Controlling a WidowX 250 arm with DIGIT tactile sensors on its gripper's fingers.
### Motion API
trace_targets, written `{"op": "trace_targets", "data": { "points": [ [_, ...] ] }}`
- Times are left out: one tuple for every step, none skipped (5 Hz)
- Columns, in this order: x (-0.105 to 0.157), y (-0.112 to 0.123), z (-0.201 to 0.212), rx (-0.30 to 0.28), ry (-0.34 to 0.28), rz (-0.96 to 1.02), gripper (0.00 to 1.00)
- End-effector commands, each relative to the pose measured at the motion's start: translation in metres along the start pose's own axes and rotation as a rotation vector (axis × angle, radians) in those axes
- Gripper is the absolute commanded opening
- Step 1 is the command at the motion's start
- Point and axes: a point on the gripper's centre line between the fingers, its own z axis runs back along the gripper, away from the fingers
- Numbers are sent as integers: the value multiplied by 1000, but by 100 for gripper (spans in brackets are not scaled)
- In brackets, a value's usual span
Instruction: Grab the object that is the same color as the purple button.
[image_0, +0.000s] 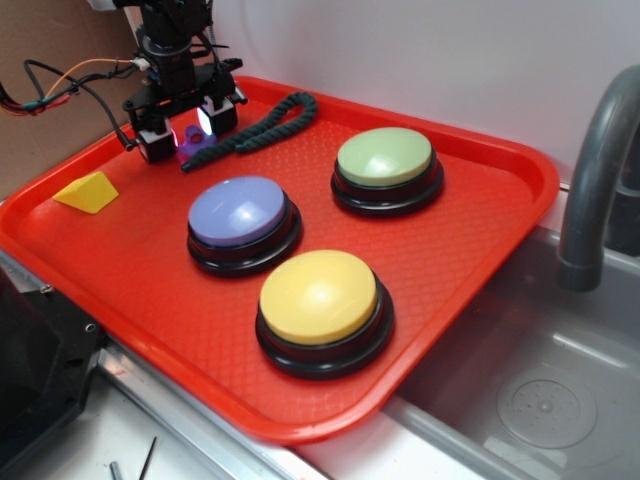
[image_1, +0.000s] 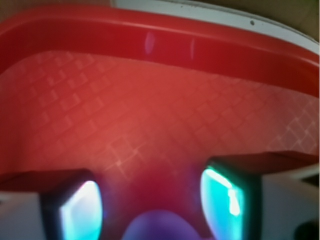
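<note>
Purple toy (image_0: 190, 148) sitting half hidden between tool (image_0: 187, 135) fingers, blurry in wrist view; cannot tell if squeezed. Tray (image_0: 480, 260) rim near.

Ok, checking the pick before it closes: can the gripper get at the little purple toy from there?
Probably yes: the gripper is open astride the purple toy; the rope lies beside it.

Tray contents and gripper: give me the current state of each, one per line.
gripper: down at the tray's far left corner, fingers apart around the purple toy.
purple toy: on the tray between the fingers, not lifted; contact unclear.
purple button: upright, untouched.
green button: upright, untouched.
yellow button: upright, untouched.
rope: lying loose beside the gripper.
yellow wedge: resting flat.
</note>
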Motion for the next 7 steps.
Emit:
{"op": "trace_targets", "data": {
  "points": [
    [0, 23, 47, -100, -25, 12, 0],
    [3, 30, 80, -142, -92, -66, 0],
    [2, 36, 97, -152, -134, -79, 0],
    [1, 36, 95, -137, -114, -69, 0],
    [2, 39, 81, -123, -55, -35, 100],
    [-7, 36, 58, -95, 45, -5, 100],
    [-15, 33, 45, -101, 120, 28, 100]
  ]
}}
